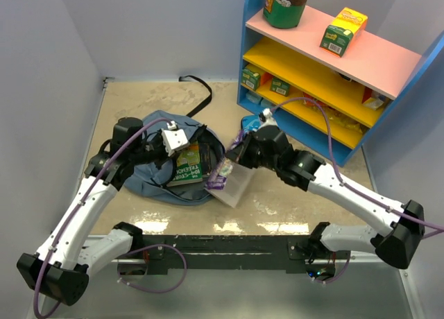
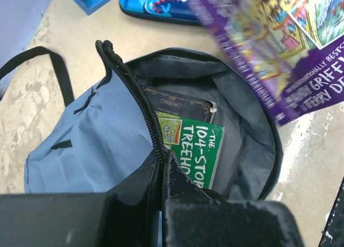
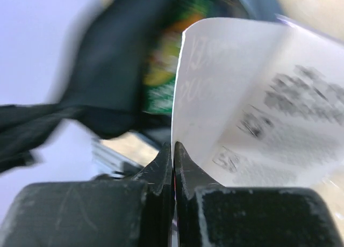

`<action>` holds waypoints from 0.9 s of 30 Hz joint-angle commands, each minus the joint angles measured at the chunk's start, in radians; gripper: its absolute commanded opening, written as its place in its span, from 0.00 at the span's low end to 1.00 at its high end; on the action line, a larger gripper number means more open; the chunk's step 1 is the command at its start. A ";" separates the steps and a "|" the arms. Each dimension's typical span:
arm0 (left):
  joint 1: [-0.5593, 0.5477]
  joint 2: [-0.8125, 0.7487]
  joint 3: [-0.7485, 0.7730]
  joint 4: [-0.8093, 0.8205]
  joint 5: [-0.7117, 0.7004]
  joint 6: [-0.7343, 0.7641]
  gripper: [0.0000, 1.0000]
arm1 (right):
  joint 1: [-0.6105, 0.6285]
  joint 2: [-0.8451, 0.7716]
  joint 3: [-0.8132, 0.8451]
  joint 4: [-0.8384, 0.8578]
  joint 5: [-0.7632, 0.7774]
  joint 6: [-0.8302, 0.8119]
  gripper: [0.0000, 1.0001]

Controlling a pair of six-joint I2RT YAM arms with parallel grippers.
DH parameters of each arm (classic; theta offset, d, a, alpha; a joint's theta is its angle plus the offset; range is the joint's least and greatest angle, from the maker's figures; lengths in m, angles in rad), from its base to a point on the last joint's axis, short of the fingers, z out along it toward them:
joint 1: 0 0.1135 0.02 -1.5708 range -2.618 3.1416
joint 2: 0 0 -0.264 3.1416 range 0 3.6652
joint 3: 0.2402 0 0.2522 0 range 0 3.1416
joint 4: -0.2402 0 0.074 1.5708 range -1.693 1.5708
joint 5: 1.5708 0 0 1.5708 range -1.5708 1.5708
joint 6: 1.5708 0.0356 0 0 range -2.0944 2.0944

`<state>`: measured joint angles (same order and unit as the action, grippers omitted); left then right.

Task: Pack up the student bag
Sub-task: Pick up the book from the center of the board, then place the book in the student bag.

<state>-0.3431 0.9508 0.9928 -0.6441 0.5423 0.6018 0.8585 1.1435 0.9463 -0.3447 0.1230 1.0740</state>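
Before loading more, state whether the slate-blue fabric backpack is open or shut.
Open: the slate-blue fabric backpack gapes, left fingers pinching its zipper edge, a green paperback book inside.

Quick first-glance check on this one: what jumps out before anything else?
The open student bag sits on the table's left side, its zipper rim pinched by the left gripper, with a green book already inside. Just right of its mouth, the right gripper holds a purple book by one pale leaf. A bright shelf stands far right.
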 commanded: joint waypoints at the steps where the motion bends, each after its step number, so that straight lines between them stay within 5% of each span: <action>1: -0.007 -0.043 0.021 0.099 -0.054 -0.045 0.00 | 0.005 0.086 0.250 0.016 -0.049 -0.103 0.00; 11: -0.004 -0.115 -0.014 0.143 -0.169 -0.123 0.00 | 0.008 0.418 0.471 0.118 -0.195 -0.168 0.00; 20: -0.004 -0.133 -0.033 0.141 -0.176 -0.132 0.00 | 0.011 0.533 0.201 0.335 -0.303 -0.103 0.00; 23: -0.004 -0.121 -0.023 0.129 -0.156 -0.132 0.00 | 0.013 0.550 0.195 0.290 -0.270 -0.131 0.00; 24: -0.004 -0.115 -0.019 0.123 -0.151 -0.131 0.00 | 0.013 0.550 0.200 0.262 -0.229 -0.149 0.05; 25: -0.005 -0.112 -0.013 0.118 -0.147 -0.129 0.00 | 0.013 0.549 0.213 0.233 -0.209 -0.161 0.19; 26: -0.004 -0.110 -0.008 0.116 -0.143 -0.128 0.00 | 0.014 0.552 0.224 0.164 -0.180 -0.173 0.44; 27: -0.004 -0.106 -0.003 0.110 -0.140 -0.126 0.00 | 0.013 0.550 0.235 0.130 -0.143 -0.186 0.51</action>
<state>-0.3431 0.8410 0.9508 -0.5922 0.3641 0.4892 0.8631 1.7103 1.1461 -0.1120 -0.0940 0.9447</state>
